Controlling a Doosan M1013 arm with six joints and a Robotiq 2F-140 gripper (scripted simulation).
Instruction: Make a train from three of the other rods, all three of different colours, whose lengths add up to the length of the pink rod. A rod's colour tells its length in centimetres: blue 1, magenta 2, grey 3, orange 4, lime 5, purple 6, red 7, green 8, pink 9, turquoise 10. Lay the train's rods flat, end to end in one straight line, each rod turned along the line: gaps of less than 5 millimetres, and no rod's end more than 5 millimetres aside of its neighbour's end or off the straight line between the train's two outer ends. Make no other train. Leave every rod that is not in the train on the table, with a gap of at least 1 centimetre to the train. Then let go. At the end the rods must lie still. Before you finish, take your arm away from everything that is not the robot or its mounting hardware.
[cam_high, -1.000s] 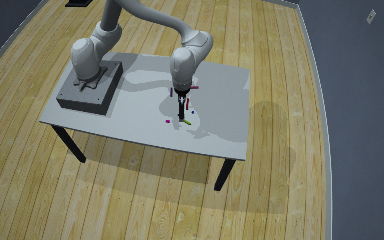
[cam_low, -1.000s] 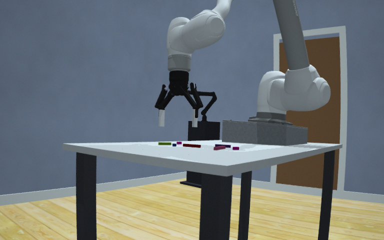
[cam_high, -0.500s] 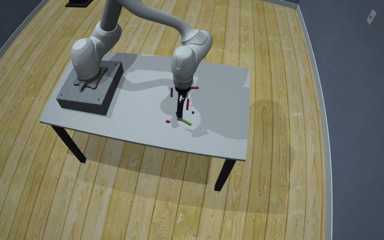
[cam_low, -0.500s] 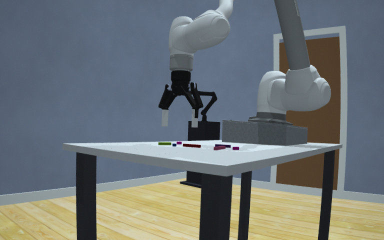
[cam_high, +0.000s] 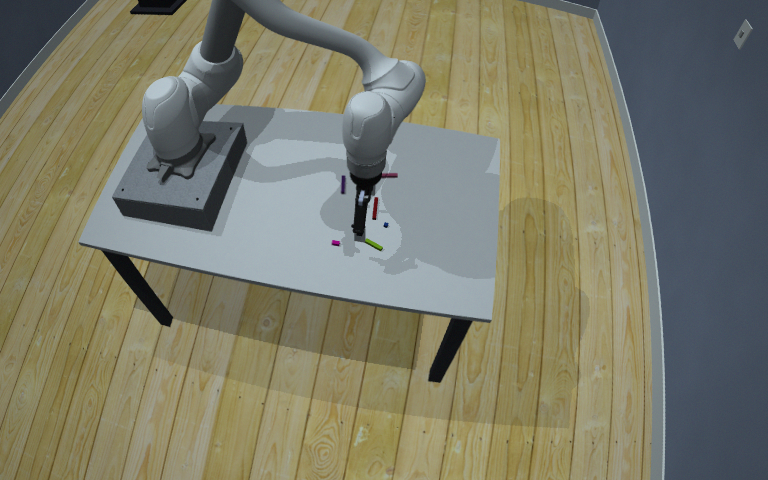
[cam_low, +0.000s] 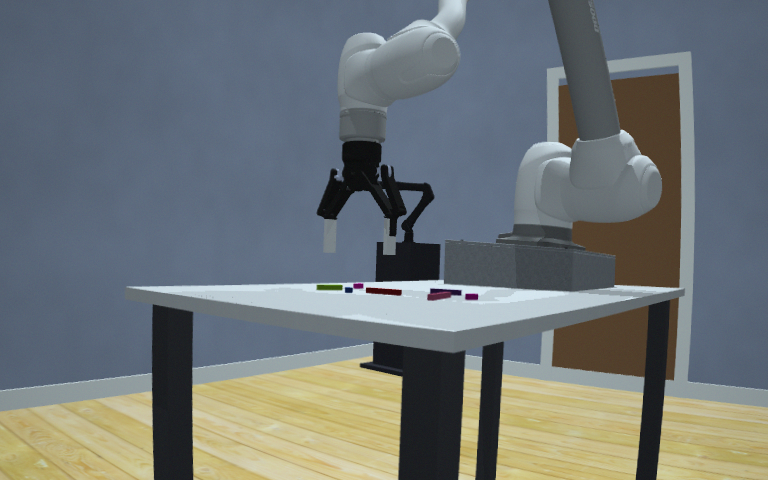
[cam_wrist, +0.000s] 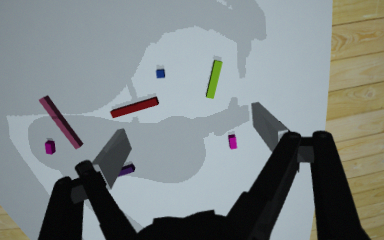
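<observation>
Seven small rods lie flat and apart on the grey table. In the wrist view I see a blue rod (cam_wrist: 160, 73), a lime rod (cam_wrist: 214, 79), a red rod (cam_wrist: 134, 107), a pink rod (cam_wrist: 61, 122), two magenta rods (cam_wrist: 50, 146) (cam_wrist: 232, 141), and a purple rod (cam_wrist: 126, 169) partly hidden by a finger. The top view shows purple (cam_high: 343, 183), pink (cam_high: 389, 175), red (cam_high: 374, 208), blue (cam_high: 386, 224), lime (cam_high: 373, 244) and one magenta (cam_high: 335, 242). My gripper (cam_wrist: 188, 127) (cam_low: 357, 244) (cam_high: 359, 229) is open and empty. It hangs well above the rods, roughly over the spot between the red and lime rods.
The arm's grey base block (cam_high: 181, 169) stands on the table's far left corner. The table's front edge runs well away from the lime and magenta rods. A dark box (cam_low: 407, 260) stands behind the table.
</observation>
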